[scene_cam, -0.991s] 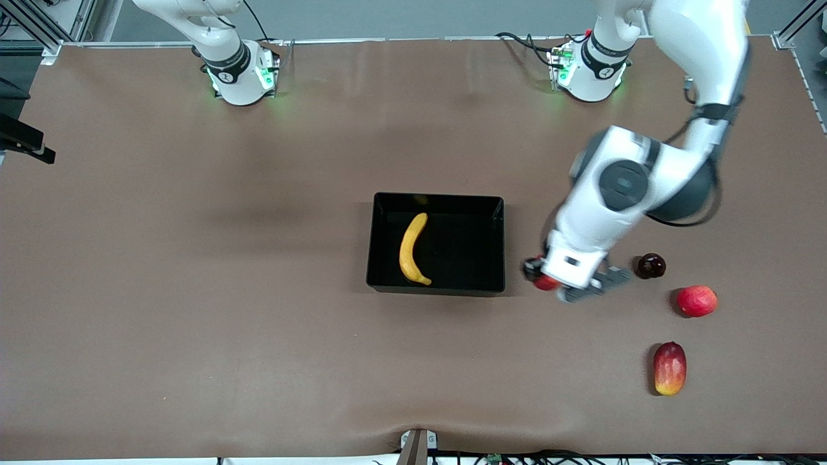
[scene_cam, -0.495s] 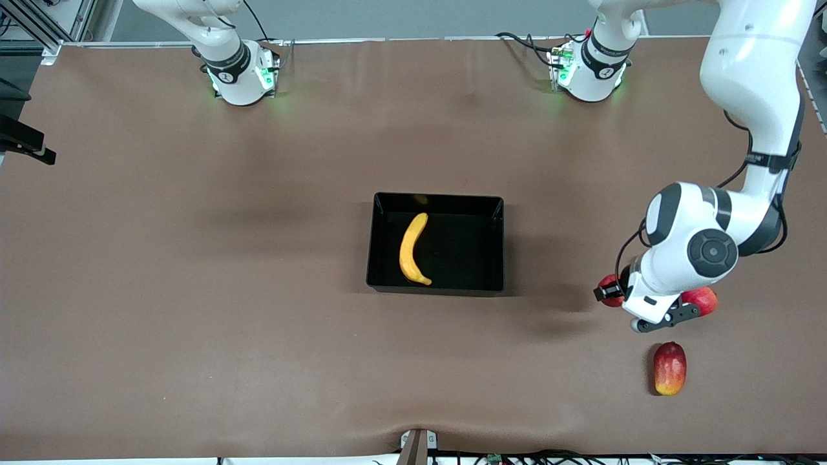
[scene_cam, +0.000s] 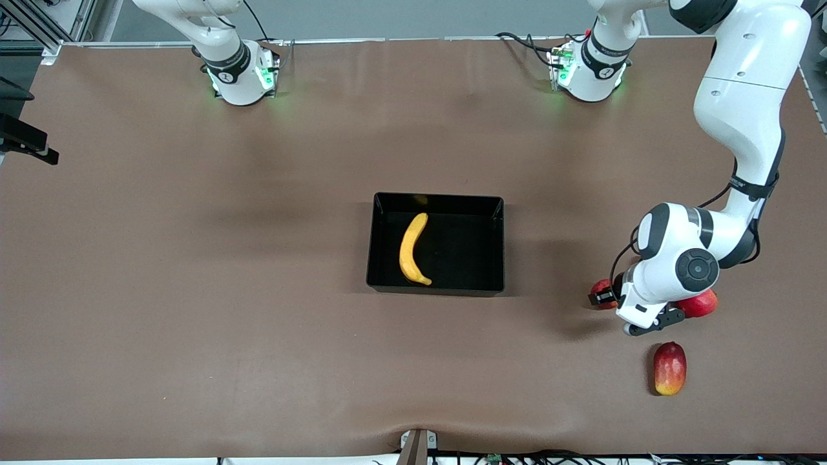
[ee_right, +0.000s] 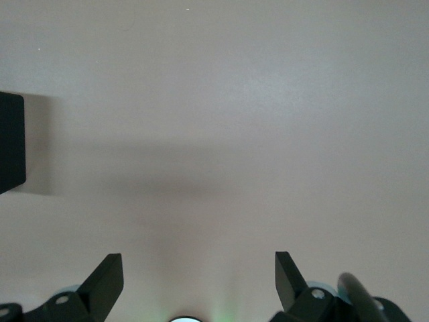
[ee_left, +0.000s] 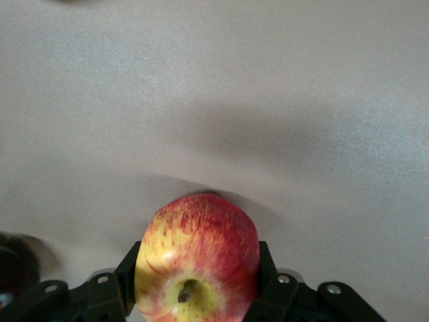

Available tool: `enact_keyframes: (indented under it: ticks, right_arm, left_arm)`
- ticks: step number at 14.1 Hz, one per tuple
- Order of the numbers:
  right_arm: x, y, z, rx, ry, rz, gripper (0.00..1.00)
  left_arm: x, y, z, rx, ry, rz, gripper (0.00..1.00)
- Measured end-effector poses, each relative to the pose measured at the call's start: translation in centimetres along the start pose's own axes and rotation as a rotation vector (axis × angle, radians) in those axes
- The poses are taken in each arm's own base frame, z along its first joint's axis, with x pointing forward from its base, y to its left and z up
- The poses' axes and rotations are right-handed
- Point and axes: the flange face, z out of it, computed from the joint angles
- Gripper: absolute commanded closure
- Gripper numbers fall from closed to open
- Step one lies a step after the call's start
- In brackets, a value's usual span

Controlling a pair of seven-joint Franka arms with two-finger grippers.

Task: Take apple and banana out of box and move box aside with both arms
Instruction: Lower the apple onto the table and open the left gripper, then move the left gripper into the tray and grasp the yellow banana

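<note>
Fingers [ee_right: 107, 278] of the right gripper [ee_right: 199, 282] are spread wide with nothing between them, over bare table [scene_cam: 194, 290] near the box; that arm just waits. Mid-table sits the black box [scene_cam: 436, 289], and the banana [scene_cam: 412, 250] lies inside it, on the side toward the right arm. Toward the left arm's end, the left gripper [ee_left: 198, 285] is clamped on the apple [ee_left: 198, 258], well apart from the box and just beside a plain red fruit [scene_cam: 701, 302]. A mango [scene_cam: 669, 368] lies nearer the front camera.
</note>
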Motion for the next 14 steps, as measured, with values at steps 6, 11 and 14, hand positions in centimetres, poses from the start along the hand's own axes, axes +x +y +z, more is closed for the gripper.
enact_keyframes:
  ticks: [6, 11, 14]
  right_arm:
    - [0.5, -2.6, 0.1, -0.003, 0.0, 0.152, 0.0]
    - [0.5, -2.5, 0.1, -0.004, 0.0, 0.167, 0.0]
    - [0.4, -2.2, 0.0, -0.017, 0.001, 0.173, 0.0]
  left_arm:
    - [-0.2, 1.4, -2.1, -0.012, 0.028, 0.033, 0.0]
    - [-3.9, 6.3, -10.6, 0.004, 0.037, 0.145, 0.0]
    - [-8.7, 12.2, -13.9, -0.007, 0.022, 0.236, 0.0]
